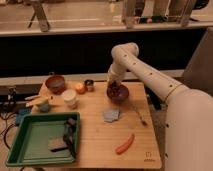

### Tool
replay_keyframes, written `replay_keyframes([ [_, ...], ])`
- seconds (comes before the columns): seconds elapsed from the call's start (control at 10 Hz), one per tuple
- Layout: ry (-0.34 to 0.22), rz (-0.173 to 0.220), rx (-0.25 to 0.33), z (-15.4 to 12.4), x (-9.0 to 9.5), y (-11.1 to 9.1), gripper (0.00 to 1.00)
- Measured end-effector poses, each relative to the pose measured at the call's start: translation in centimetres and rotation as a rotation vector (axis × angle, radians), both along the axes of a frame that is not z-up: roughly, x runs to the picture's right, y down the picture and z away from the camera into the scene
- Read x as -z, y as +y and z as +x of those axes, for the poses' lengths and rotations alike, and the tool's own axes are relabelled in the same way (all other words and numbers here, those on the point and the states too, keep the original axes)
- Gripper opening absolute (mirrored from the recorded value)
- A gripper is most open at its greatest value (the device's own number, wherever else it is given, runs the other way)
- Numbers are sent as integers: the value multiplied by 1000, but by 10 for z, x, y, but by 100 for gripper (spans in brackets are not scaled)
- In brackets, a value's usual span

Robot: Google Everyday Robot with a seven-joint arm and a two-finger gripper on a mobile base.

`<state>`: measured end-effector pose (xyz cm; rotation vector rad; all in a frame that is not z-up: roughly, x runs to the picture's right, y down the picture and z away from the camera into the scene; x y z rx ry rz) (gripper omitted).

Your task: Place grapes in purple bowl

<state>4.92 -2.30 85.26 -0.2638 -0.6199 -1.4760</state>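
Several bare stretches of the wooden table point(95, 145) lie open along its near edge and at centre. At 8 o'clock a green tray point(20, 150) fills the corner. At 11 o'clock stand a reddish-brown bowl point(55, 83), a white cup point(69, 97) and an orange fruit point(80, 88). A grey-blue cloth point(111, 115) lies near centre, with an orange stick-shaped item point(125, 144) at 5 o'clock. At 1 o'clock the gripper point(115, 86) hangs over the purple bowl point(120, 96), the grapes point(116, 90) at the bowl's mouth beneath it. Whether it grips them cannot be told.

Wooden table point(95, 142), dark low wall point(60, 55) behind; pale floor point(75, 12) beyond
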Motion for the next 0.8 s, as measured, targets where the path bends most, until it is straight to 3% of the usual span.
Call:
replay_keyframes([
  [0.5, 4, 10, -5, 4, -3, -1, 2],
  [0.8, 6, 14, -12, 6, -4, -1, 17],
])
